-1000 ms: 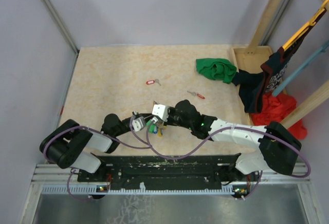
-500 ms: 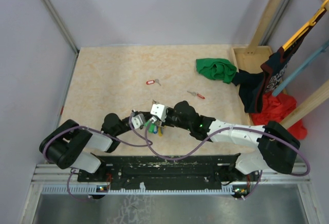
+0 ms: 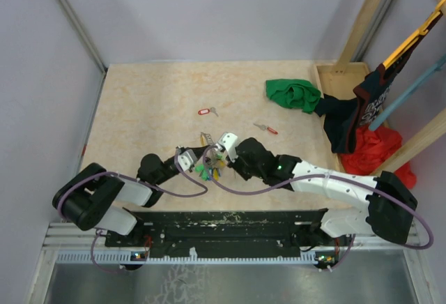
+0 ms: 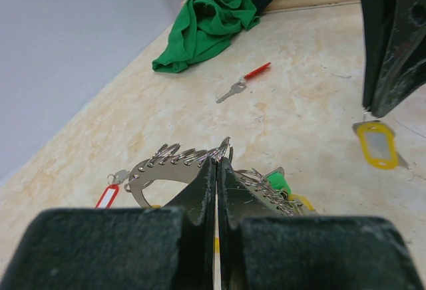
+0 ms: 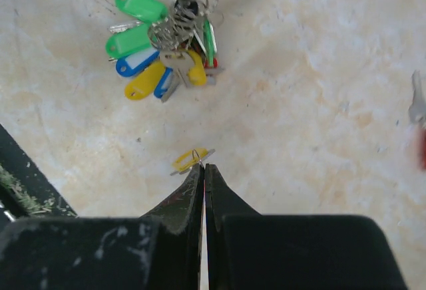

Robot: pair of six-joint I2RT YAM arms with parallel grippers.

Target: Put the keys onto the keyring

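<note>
Grey walls (image 3: 209, 11) enclose a pale marbled worktop (image 3: 139, 102). Low centre of the overhead view — the left tool (image 4: 216, 163) is pinched shut on the keyring (image 4: 174, 158), its coloured tags (image 5: 143, 44) hanging above the worktop; the right tool (image 5: 203, 168) clamps a yellow-tagged key (image 5: 191, 159) just beside.

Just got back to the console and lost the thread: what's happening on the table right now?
The left hand is shut on the keyring, pinching its metal loop, with the coloured tags bunched beside it. The right hand is shut on a yellow-tagged key, held close by but not yet on the ring. A red-tagged key and a red-headed key lie loose farther back.
</note>
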